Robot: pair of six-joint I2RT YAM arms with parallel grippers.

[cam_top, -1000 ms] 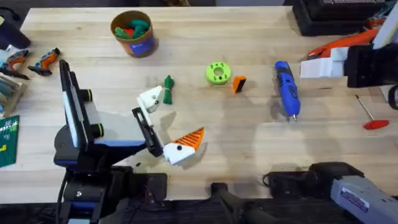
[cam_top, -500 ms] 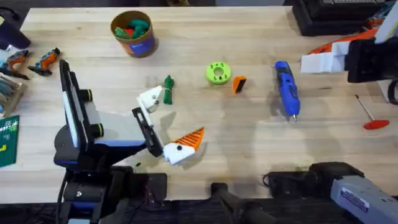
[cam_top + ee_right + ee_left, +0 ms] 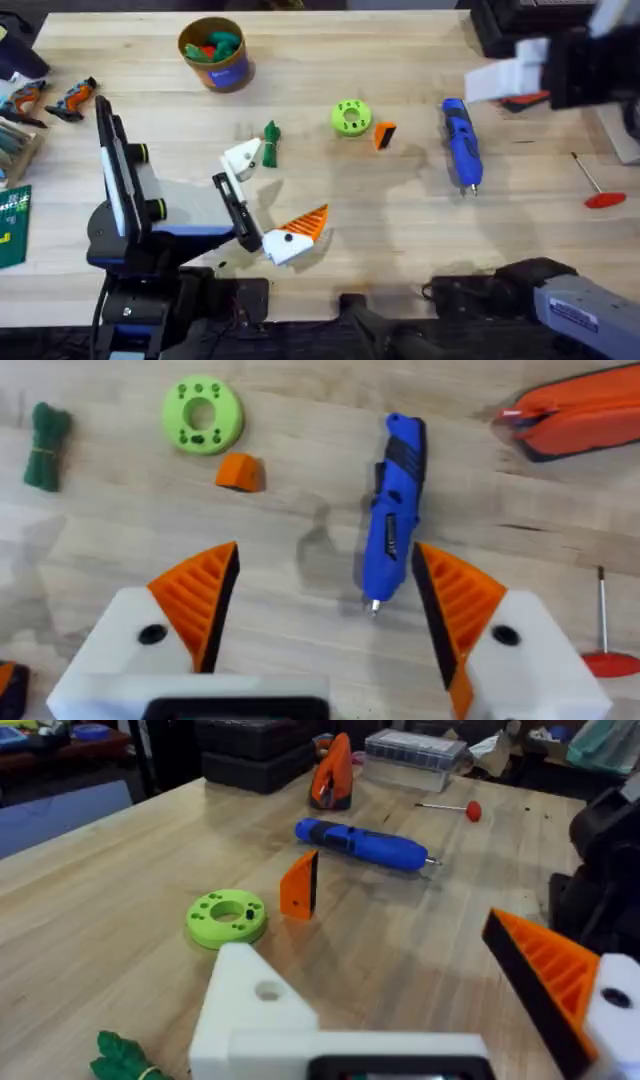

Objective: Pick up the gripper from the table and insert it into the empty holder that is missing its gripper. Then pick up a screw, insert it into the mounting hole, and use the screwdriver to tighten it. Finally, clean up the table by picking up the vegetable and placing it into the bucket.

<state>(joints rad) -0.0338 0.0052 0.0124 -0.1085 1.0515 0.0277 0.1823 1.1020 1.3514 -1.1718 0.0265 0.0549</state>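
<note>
The small orange gripper lies on the table beside a lime-green disc. To its right lies the blue screwdriver. The dark-green vegetable rests near a finger of my left gripper, which stands open and empty low over the table. My right gripper hangs open and empty, high above the far right, looking down on the screwdriver. The bucket stands at the back left. The screw is in the disc, and the empty holder is my left gripper's white finger without an orange tip.
A thin red-handled tool lies at the right edge. Black cases sit at the back right, with an orange part near them. Small tools and packets lie along the left edge. Bare wood stretches across the table's front middle.
My right gripper has shifted left and farther back, toward the spot above the screwdriver. The left arm and the objects on the table have not moved.
</note>
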